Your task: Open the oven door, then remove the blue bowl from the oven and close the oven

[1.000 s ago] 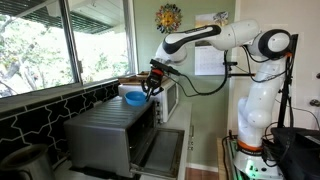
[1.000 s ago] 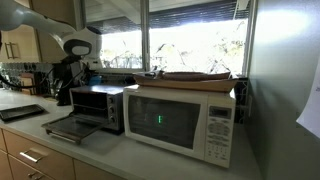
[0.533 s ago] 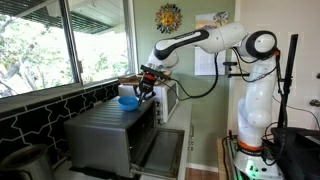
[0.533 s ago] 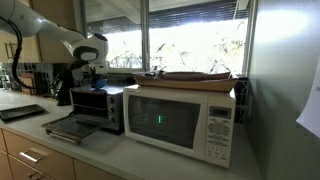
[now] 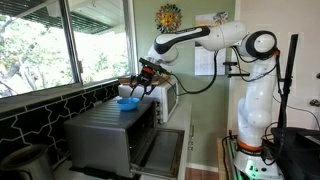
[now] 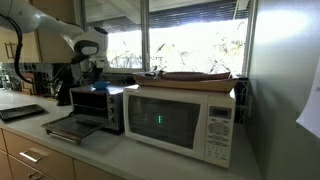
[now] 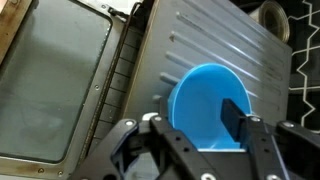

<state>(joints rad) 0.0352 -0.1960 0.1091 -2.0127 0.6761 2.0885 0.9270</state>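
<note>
The small round bright-blue bowl is sitting upright on the ribbed top of the large silver-grey metal oven, near the top's front edge, outside the oven cavity. In an exterior view the blue bowl is resting on the oven at the end nearest the smaller white box appliance.

The black Robotiq gripper is hanging right over the bowl, released, with its fingers spread apart. One black finger is standing over the bowl's inside, while the opposite finger is lying outside the near rim, so the rim is passing between them with nothing clenched. Whether either finger is touching the bowl, I cannot tell. In both exterior views the gripper is reaching in above the oven's top.

The wide, grey-framed oven door with its darker glass middle is lying folded down and open in front of the oven, as both exterior views are also showing.

Beside the oven the white microwave is standing on the same light counter, carrying a flat wooden tray. Black wall tiles are running behind the oven under a large window.
</note>
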